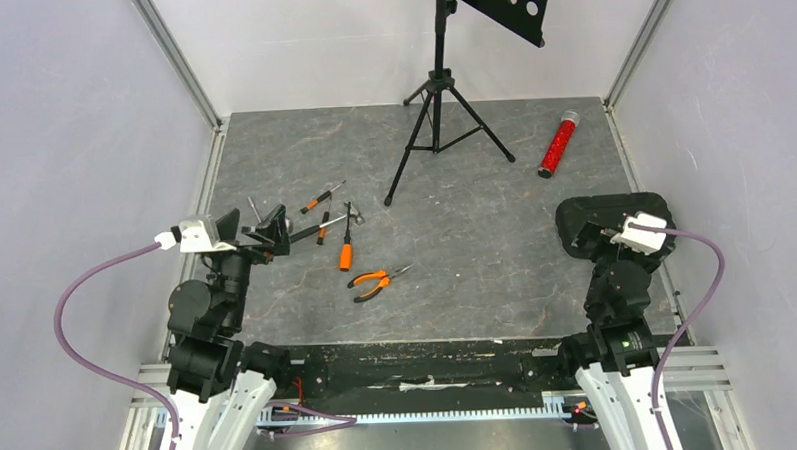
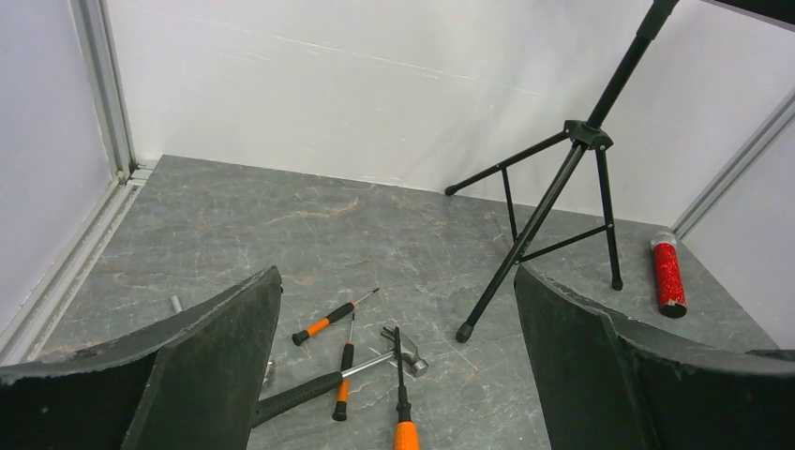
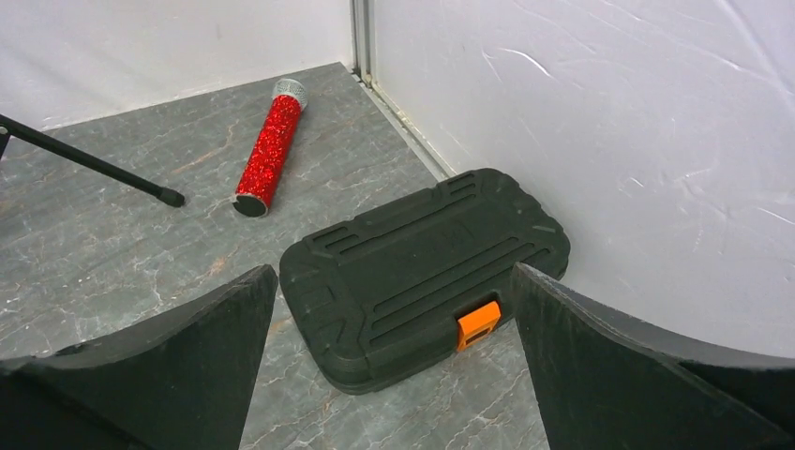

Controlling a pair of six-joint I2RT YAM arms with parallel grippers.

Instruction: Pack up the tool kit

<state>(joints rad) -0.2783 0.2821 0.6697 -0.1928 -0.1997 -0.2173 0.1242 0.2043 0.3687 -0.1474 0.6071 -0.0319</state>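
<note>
The tool kit's black case (image 3: 427, 267) lies closed by the right wall, ribbed lid up, with its orange latch (image 3: 478, 323) facing me. My right gripper (image 3: 395, 269) hovers open just short of it, nothing between the fingers. The loose tools lie on the left half of the floor: a hammer (image 2: 375, 364), two small orange-and-black screwdrivers (image 2: 333, 317) (image 2: 345, 370), a bigger orange-handled screwdriver (image 1: 346, 249) and orange pliers (image 1: 379, 280). My left gripper (image 2: 397, 270) is open above and on the near side of the tools, holding nothing.
A black tripod stand (image 1: 441, 123) rises at the back centre, one foot (image 2: 464, 332) close to the hammer head. A red glittery tube (image 1: 557, 146) lies at the back right, beyond the case. White walls close in both sides.
</note>
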